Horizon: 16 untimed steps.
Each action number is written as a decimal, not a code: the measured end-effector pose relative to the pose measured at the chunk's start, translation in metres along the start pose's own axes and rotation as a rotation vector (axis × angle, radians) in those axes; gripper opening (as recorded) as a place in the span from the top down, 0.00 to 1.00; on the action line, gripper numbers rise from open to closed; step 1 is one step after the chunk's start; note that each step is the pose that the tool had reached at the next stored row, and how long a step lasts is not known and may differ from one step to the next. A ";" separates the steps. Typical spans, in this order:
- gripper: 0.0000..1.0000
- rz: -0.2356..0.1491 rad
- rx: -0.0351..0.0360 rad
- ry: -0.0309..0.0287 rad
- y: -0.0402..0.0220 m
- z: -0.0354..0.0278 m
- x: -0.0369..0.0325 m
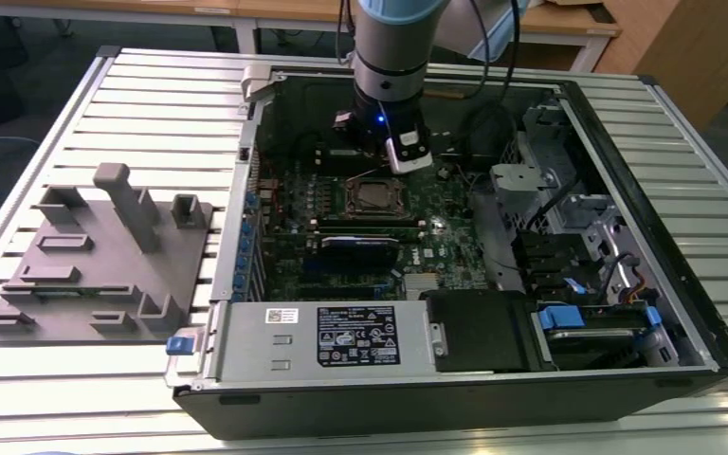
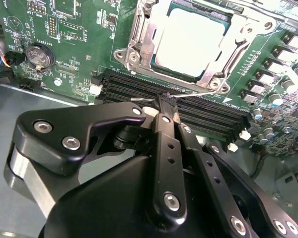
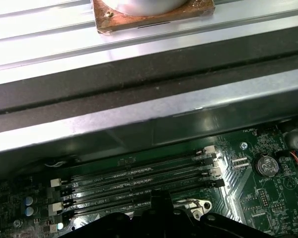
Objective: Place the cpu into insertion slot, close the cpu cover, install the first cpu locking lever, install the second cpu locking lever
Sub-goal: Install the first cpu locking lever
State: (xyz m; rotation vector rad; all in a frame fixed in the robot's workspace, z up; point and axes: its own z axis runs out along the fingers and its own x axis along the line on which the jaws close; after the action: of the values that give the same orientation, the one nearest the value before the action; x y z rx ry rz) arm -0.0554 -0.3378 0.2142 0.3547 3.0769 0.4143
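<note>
While closed on the locking lever [image 2: 203, 93], pincer [image 2: 165, 99] just beside the cpu [image 2: 193, 39]

1. A table [image 1: 149, 85] with a ribbed, silvery metal top carries everything here.
2. An open black computer case [image 1: 465, 403] lies on its side on the table, open face up.
3. To the exterior view's left of the case, just beside it, sits a grey moulded fixture block [image 1: 99, 275] with upright posts and pockets.
4. In the first wrist view, beyond the case's wall, a copper-coloured plate [image 3: 154, 17] bearing a silvery round part rests on the table's ribs.
</note>
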 end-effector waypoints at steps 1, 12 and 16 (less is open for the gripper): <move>0.89 0.000 -0.0003 -0.0004 0.0000 0.0000 0.0002; 0.89 -0.001 -0.0088 -0.0090 -0.0011 0.0008 0.0020; 0.89 -0.001 -0.0098 -0.0090 -0.0013 0.0010 0.0021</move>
State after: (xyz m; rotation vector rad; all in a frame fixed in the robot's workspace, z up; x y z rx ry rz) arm -0.0577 -0.3382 0.2129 0.3537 3.0650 0.4264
